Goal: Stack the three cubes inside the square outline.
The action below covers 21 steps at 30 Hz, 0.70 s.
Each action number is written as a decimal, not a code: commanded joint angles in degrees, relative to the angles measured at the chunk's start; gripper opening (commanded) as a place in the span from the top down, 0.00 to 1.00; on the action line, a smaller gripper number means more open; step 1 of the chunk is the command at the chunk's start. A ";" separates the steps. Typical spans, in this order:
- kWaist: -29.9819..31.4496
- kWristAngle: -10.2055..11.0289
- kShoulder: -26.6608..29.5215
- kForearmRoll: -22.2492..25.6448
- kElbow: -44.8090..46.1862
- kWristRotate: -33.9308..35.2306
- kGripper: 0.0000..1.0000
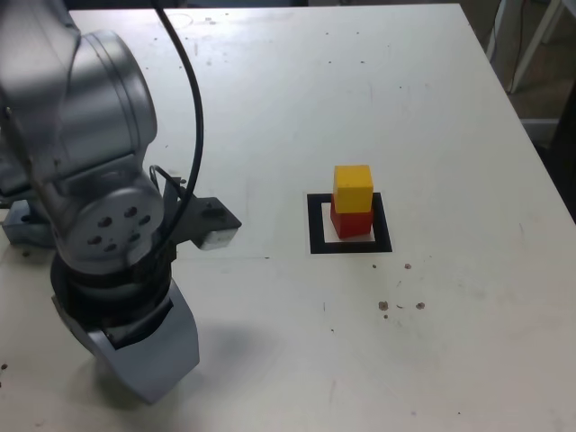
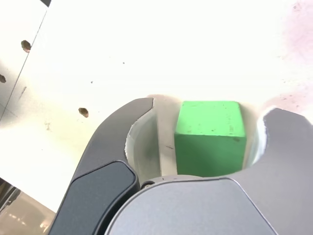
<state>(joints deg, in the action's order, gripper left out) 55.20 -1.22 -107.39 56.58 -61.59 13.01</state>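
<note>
you have two of the three cubes already stacked: the yellow cube (image 1: 353,187) sits on top of the red cube (image 1: 350,220), and the red one rests on the pale centre of the square outline (image 1: 317,225), toward the exterior view's right of the table (image 1: 432,108). the yellow cube looks turned a little against the red one under it, but it sits flat.

the green cube (image 2: 210,137) shows only in the wrist view. there it lies between the two dark fingers of your gripper (image 2: 210,122), with the table's bright surface beyond it. the jaws stand spread around the cube: a pale gap shows between the cube and the curved finger (image 2: 122,132) on one side, and a thinner gap on the other side, so you cannot say it is pinched. whether the cube rests on the table or is lifted, you cannot tell from this view.

in the exterior view the arm (image 1: 90,180) fills the exterior view's left, its gripper pointing down near the front edge, well apart from the stack; the green cube is hidden behind it there
</note>
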 commanded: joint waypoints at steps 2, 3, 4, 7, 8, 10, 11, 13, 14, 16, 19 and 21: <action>0.08 0.66 0.55 -0.20 0.05 0.21 0.62; 0.08 0.87 0.63 -0.27 0.06 0.24 0.65; 0.08 1.06 0.71 -0.32 0.07 0.27 0.67; 0.08 1.41 0.92 -0.48 0.05 0.48 0.75; 0.08 1.54 1.03 -0.47 0.02 0.65 0.78; 0.08 1.75 1.18 -0.28 -0.03 1.03 0.80; 0.08 1.87 1.27 -0.11 -0.05 1.23 0.81; 0.08 2.16 1.45 0.36 -0.06 1.63 0.81; 0.08 2.30 1.54 0.64 -0.05 1.81 0.81; 0.08 2.49 1.73 1.21 -0.03 2.05 0.82; 0.08 2.59 2.20 1.94 -0.01 2.23 0.85; 0.08 2.66 2.90 2.63 -0.09 2.50 0.88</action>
<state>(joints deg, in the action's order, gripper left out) 55.20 1.29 -105.54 58.58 -61.59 15.22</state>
